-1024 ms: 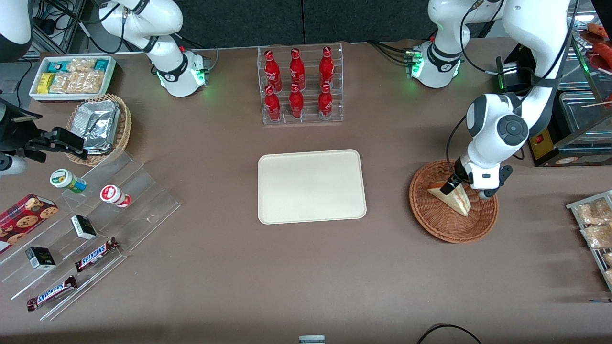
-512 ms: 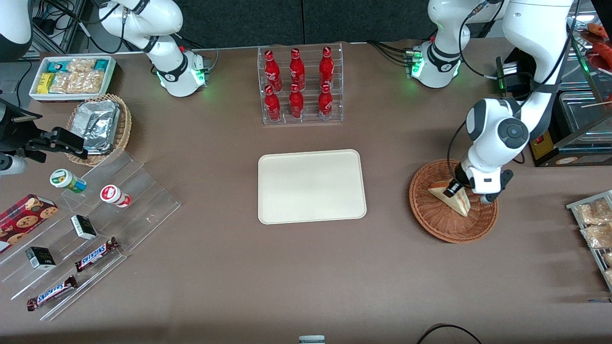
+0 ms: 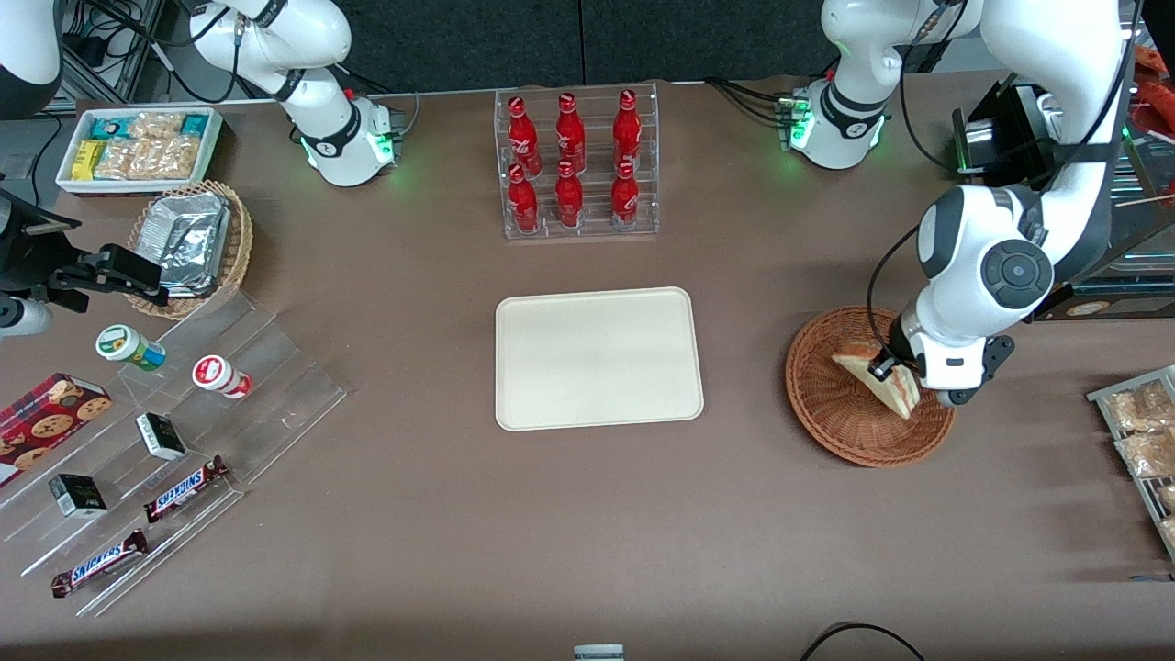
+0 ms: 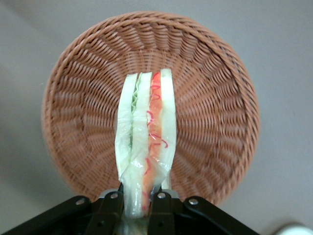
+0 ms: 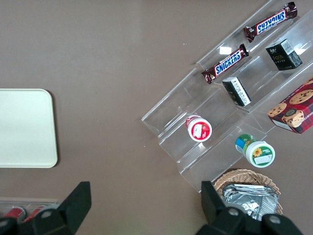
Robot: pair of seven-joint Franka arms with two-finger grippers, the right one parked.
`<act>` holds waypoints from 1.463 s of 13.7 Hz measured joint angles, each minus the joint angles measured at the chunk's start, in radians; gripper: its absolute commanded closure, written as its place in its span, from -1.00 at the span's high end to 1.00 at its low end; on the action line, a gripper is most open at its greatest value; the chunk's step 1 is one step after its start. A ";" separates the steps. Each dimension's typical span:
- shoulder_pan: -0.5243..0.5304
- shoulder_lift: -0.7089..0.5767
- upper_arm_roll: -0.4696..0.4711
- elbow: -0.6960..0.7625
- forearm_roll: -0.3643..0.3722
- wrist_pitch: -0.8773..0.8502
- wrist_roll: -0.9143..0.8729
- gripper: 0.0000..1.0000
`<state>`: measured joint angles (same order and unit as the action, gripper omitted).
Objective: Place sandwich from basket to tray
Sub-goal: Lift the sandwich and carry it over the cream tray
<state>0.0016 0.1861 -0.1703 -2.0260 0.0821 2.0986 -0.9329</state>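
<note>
The sandwich (image 3: 877, 375) is a wrapped white-bread wedge with red-orange and green filling, held above the round reddish-brown wicker basket (image 3: 831, 418). My left gripper (image 3: 889, 369) is shut on one end of it. In the left wrist view the sandwich (image 4: 145, 132) sticks out from between the fingers (image 4: 111, 208) with its cut edge showing, over the basket (image 4: 210, 112), most of whose rim shows beneath it. My gripper (image 4: 137, 203) pinches the wrapped end. The cream tray (image 3: 598, 358) lies flat at mid-table, bare, toward the parked arm's end from the basket.
A clear rack of red bottles (image 3: 576, 163) stands farther from the camera than the tray. Snack packets (image 3: 1138, 431) lie at the working arm's table end. Clear stepped shelves (image 3: 184, 431) with snacks, a tan basket (image 3: 197, 248) and a white bin (image 3: 138, 147) sit toward the parked arm's end.
My gripper has risen with the sandwich in it, lifting it off the basket floor. The wrist has shifted slightly toward the working arm's end.
</note>
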 measured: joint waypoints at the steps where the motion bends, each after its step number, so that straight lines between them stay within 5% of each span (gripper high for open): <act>1: -0.031 -0.005 -0.005 0.050 0.001 -0.074 -0.004 -0.98; 7: -0.273 0.004 -0.015 0.168 0.003 -0.188 -0.042 -1.00; 12: -0.468 0.150 -0.016 0.297 0.003 -0.185 -0.049 -1.00; 20: -0.580 0.405 -0.017 0.467 0.003 -0.089 -0.045 -1.00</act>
<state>-0.5782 0.5912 -0.1869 -1.5594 0.0848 2.0099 -0.9783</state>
